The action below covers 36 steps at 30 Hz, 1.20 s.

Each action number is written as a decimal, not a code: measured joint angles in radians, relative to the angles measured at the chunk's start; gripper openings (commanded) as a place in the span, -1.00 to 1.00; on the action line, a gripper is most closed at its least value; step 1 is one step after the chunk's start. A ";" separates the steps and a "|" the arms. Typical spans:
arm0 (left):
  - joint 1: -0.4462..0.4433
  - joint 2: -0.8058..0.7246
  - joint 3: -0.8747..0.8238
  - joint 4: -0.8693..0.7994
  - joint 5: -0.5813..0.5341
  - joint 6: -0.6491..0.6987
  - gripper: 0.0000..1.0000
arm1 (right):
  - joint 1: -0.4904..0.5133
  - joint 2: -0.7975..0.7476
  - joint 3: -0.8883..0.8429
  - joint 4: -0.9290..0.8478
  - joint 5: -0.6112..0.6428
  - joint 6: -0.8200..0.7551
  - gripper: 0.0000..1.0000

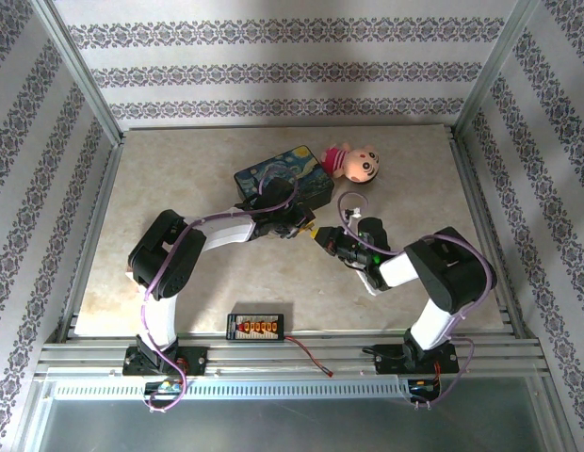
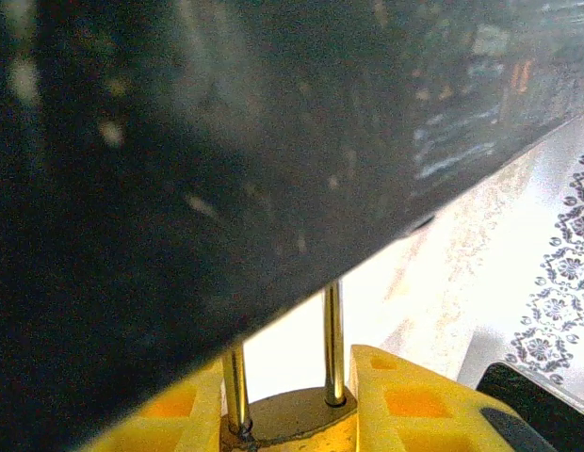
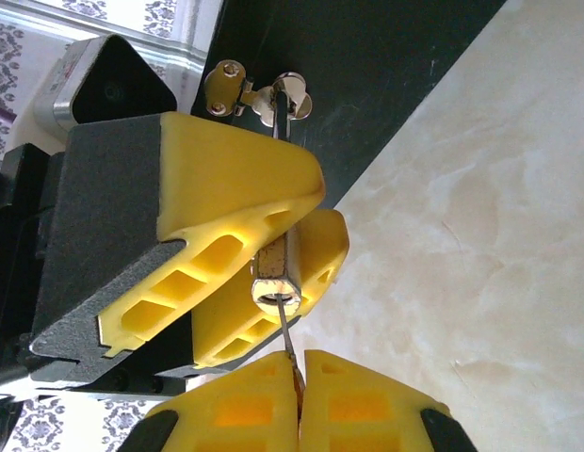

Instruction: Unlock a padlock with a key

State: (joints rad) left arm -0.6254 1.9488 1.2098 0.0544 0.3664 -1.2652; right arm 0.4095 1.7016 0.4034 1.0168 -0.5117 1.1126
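The small brass padlock [image 2: 294,421] sits between the yellow fingers [image 2: 414,405] of my left gripper [image 2: 292,428], which is shut on its body. Its silvery shackle [image 2: 334,339] rises up under a dark box. In the right wrist view the padlock [image 3: 273,273] shows its bottom face, clamped between the left gripper's fingers [image 3: 226,188]. The thin key [image 3: 286,337] has its tip in the padlock's bottom. My right gripper [image 3: 299,405] is shut on the key's other end. In the top view both grippers [image 1: 306,229] [image 1: 327,242] meet at mid-table.
A dark blue painted box [image 1: 283,179] lies just behind the grippers, with a pink plush doll [image 1: 353,162] to its right. A white connector with a wire [image 1: 351,209] lies near the right gripper. A black board with orange sockets [image 1: 257,326] and a red-black wire [image 1: 311,353] lie at the near edge.
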 measured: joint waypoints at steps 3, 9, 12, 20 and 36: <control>-0.001 0.002 0.000 0.007 0.008 0.000 -0.87 | 0.000 -0.032 0.000 -0.046 0.016 0.023 -1.00; -0.008 0.009 0.000 0.031 0.029 0.001 -0.86 | 0.005 -0.129 0.013 -0.206 0.079 0.052 -1.00; -0.010 0.015 0.001 0.044 0.031 0.002 -0.86 | 0.021 -0.187 0.049 -0.350 0.131 0.039 -1.00; -0.015 0.042 0.015 0.093 0.046 0.005 -0.86 | 0.045 -0.254 0.114 -0.566 0.233 0.000 -1.00; -0.017 0.047 0.018 0.092 0.036 0.027 -0.86 | 0.132 -0.204 0.166 -0.583 0.408 0.012 -1.00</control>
State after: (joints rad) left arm -0.6422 1.9953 1.2274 0.1463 0.4026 -1.2377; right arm 0.5411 1.4971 0.5694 0.4335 -0.1040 1.1248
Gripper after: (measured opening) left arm 0.274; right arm 0.040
